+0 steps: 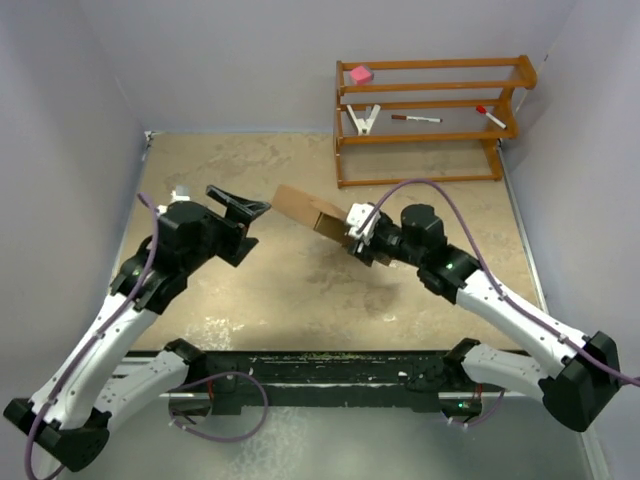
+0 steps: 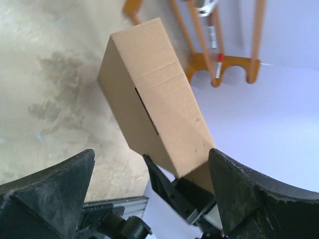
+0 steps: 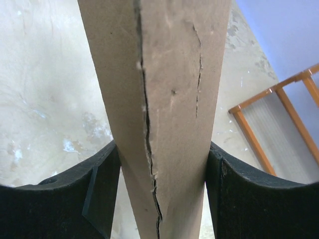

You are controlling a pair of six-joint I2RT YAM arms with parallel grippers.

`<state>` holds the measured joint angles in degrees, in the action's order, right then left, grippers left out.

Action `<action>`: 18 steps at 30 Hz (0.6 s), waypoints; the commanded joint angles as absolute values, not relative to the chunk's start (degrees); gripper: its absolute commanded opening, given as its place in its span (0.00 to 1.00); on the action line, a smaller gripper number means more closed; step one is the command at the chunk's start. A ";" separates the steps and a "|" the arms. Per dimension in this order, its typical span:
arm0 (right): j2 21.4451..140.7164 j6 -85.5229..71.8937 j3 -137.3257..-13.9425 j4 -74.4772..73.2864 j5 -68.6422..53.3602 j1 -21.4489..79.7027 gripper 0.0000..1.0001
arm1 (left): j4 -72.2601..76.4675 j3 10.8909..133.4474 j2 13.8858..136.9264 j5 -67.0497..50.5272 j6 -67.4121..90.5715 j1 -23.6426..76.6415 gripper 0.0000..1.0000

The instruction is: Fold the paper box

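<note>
Looking at the paper box (image 1: pixel 305 210), we see a plain brown cardboard block: long and narrow, with a thin dark slot along one side and a crease across its top face. From the right wrist, the face turned to that camera shows a ragged split running its length and a few short cracks. The box hangs clear of the table (image 1: pixel 300 300), tilted. One end is clamped between the fingers of the right gripper (image 1: pixel 352 232), which press on two opposite sides, and the rest juts out ahead of those fingers toward the left gripper (image 1: pixel 245 208). That one is spread wide and grasps nothing — the box's free end lies just ahead of its fingertips, apart from them. Both arms reach up and inward from their bases, wrists turned toward each other over the middle of the table.
</note>
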<state>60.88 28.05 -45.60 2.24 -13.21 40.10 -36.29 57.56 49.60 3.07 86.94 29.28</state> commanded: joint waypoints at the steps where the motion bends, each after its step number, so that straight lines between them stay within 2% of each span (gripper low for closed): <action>1: 58.85 19.19 -52.65 1.77 -24.99 33.93 0.40 | -29.37 58.73 43.67 7.32 73.03 29.09 0.98; 5: 62.07 9.65 -57.93 -1.05 -35.55 26.85 0.40 | -16.82 50.38 37.89 2.06 54.88 29.09 0.98; 10: 70.79 -6.44 -65.23 -1.28 -50.09 20.07 0.40 | -6.28 38.34 31.11 -4.14 43.52 29.09 0.98; 18: 82.87 -40.31 -59.22 21.50 -64.19 11.79 0.40 | -3.42 31.17 30.35 -10.75 38.87 29.09 0.98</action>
<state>79.61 -18.39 -62.19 6.13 -53.74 14.39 -9.74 31.55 30.06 -6.24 44.56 29.28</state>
